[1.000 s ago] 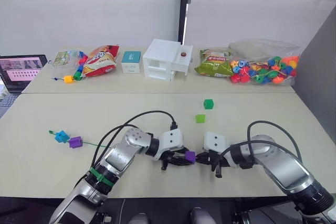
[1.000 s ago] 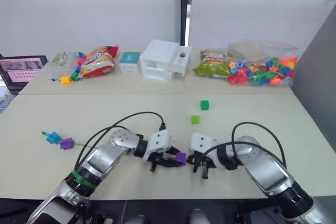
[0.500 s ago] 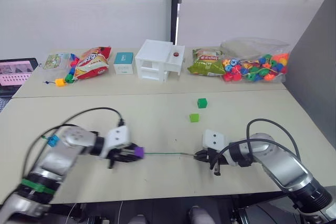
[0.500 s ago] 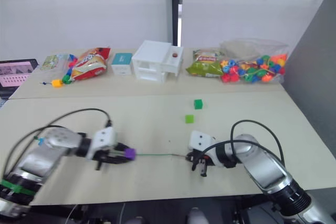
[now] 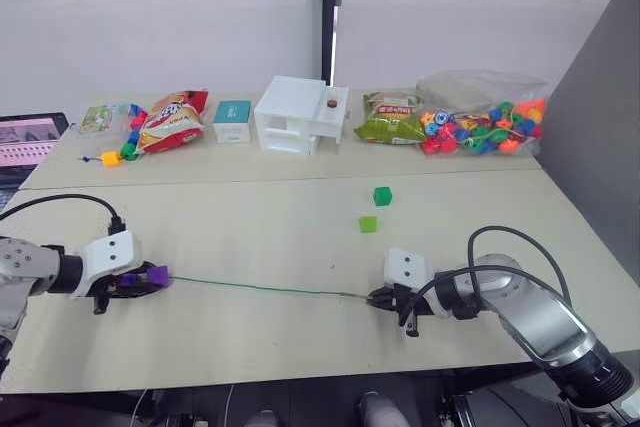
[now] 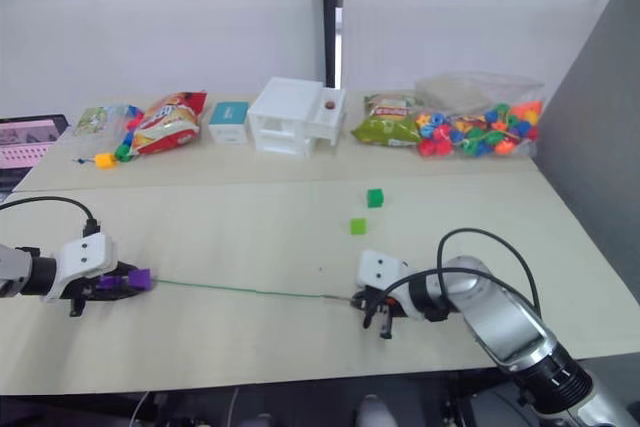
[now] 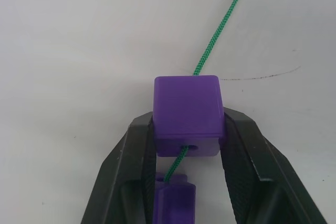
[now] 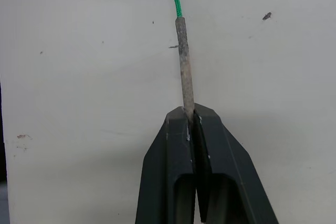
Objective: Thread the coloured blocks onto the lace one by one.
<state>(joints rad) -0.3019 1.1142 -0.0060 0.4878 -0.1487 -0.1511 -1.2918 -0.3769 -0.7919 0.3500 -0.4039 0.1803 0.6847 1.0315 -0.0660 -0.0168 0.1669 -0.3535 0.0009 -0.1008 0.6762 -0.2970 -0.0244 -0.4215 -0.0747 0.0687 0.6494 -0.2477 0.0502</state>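
A purple plastic cube bead [image 7: 187, 120] is being slid down the thin green cord lace [image 5: 260, 289], which lies stretched along the table's [image 5: 250, 222] front edge. The left tool [image 7: 187, 148] is clamped on that bead near the left edge, a second purple cube [image 7: 175, 203] just behind it. The right tool [image 8: 189, 121] pinches the lace's stiff pale tip [image 8: 184, 61]. Two green cubes [image 5: 382, 196] wait towards the table's middle. Next, I judge, the left tool must let go and move back along the lace towards the right tool.

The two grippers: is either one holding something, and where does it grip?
The left gripper clamps a purple block by its two opposite sides; the right gripper pinches the lace by its stiff pale tip.
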